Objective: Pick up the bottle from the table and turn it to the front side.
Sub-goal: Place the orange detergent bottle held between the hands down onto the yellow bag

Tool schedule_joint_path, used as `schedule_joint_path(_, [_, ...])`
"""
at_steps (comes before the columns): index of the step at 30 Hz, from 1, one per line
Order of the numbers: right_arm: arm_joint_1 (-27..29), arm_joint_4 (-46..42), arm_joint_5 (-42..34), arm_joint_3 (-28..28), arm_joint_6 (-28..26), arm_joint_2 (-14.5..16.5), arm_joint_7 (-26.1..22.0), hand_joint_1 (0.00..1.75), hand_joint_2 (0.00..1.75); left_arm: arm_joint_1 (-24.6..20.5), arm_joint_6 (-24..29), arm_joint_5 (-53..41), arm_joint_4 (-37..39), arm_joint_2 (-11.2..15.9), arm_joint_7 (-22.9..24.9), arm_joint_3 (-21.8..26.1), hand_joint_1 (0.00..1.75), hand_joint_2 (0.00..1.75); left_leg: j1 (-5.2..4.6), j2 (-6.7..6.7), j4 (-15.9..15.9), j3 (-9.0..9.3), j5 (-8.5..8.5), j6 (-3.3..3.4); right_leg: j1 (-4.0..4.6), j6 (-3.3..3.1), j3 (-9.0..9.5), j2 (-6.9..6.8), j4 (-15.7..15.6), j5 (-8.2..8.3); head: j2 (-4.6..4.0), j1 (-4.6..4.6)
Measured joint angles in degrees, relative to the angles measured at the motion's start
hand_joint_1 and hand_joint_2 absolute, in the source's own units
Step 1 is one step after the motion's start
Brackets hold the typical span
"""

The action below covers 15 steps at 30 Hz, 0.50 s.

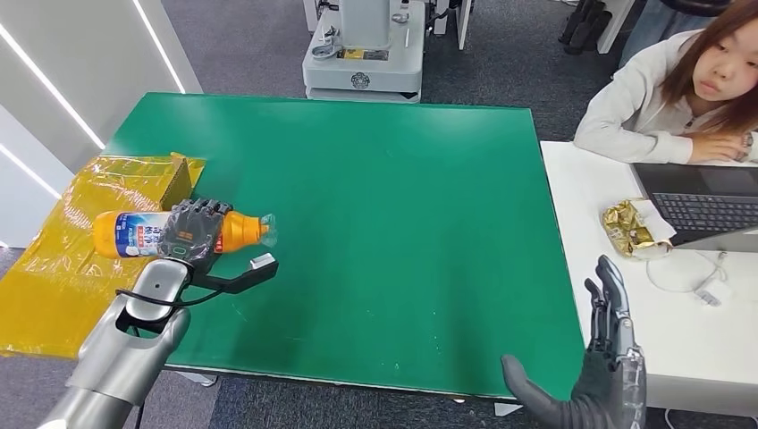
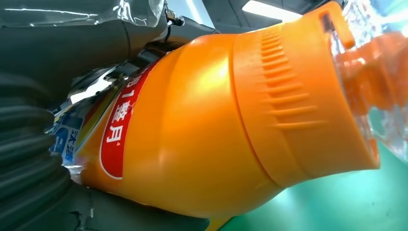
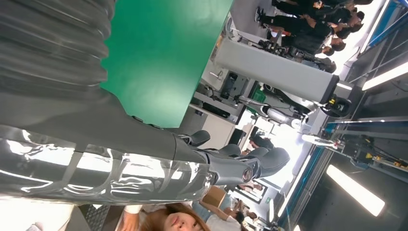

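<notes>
Orange plastic bottle with blue-white label (image 1: 147,232) is held sideways above the left edge of the green counter (image 1: 375,223), long axis left-right, cap pointing right. Left robot hand (image 1: 192,231) is clamped over its middle; right robot hand (image 1: 608,349) hangs empty, fingers apart, well apart at near right.

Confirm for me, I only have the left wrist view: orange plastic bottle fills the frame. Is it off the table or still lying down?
Observer: In the head view the orange plastic bottle is held on its side above the green table's left edge, with the left hand wrapped over its middle. It's lifted off the table.
Operator: Which way does the cap point?
Observer: Toward the table's centre; the base sits over a yellow plastic sheet.
Operator: Right hand doing anything?
Observer: No. The right hand is open and empty at the table's near right corner.
Operator: Anyone close?
Observer: A person sits at the white side table behind a laptop.
</notes>
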Motion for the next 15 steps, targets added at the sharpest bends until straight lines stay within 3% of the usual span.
schedule_joint_path(15, [-0.02, 0.02, -0.12, -0.52, 0.84, 0.16, -0.11, 0.00, 1.75, -0.30, -0.25, 0.00, 5.84, -1.52, -0.46, 0.66, 1.75, 1.75, 0.00, 0.00, 0.00, 0.00, 0.00, 0.00, 0.00, 0.00, -0.01, 0.01, 0.00, 0.00, 0.00, -0.01])
